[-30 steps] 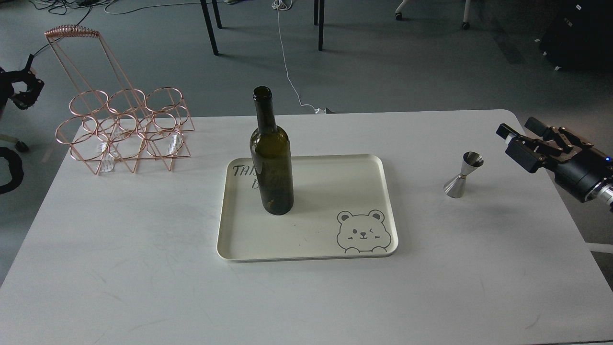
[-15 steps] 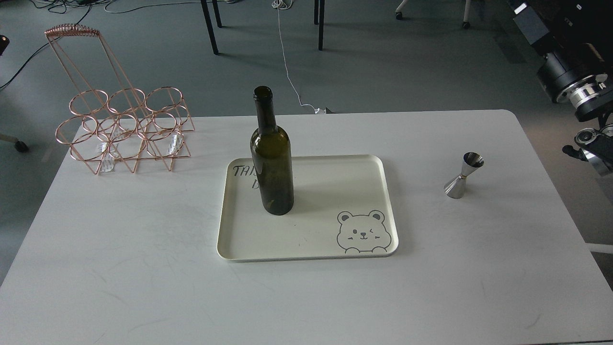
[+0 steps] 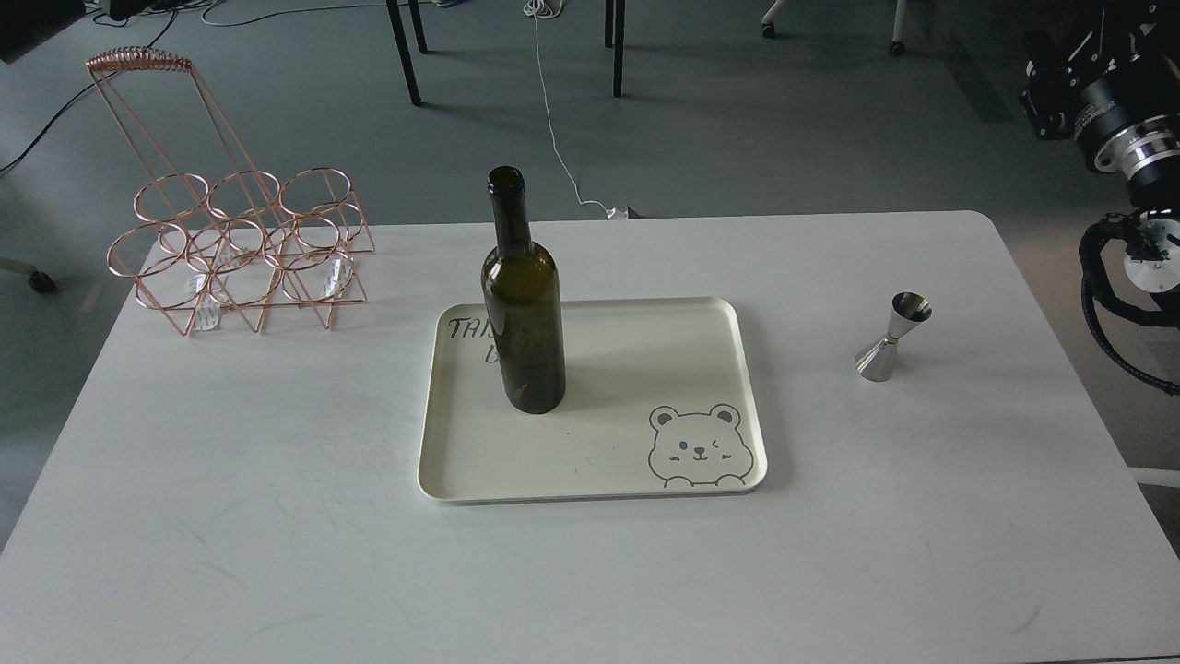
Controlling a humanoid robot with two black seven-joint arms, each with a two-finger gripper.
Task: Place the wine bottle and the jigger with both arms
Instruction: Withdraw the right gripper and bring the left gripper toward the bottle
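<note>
The wine bottle [image 3: 524,314] stands upright on the left part of a cream tray [image 3: 645,480] with a bear drawing. The jigger [image 3: 892,337] stands upright on the white table [image 3: 277,516], to the right of the tray. My right gripper [image 3: 1051,88] is raised at the upper right, beyond the table's far right corner and well above and apart from the jigger; it is dark and its fingers cannot be told apart. A dark shape [image 3: 37,23] in the top left corner looks like my raised left arm; no fingers show there.
A copper wire bottle rack [image 3: 240,249] stands at the table's back left. Black cables [image 3: 1106,323] of my right arm hang beside the right table edge. Chair and table legs [image 3: 406,55] stand on the floor behind.
Both arms have pulled up and away from the table. The right gripper went from beside the jigger to the upper right corner. The left arm rose to the top left corner. Bottle and jigger stayed put.
</note>
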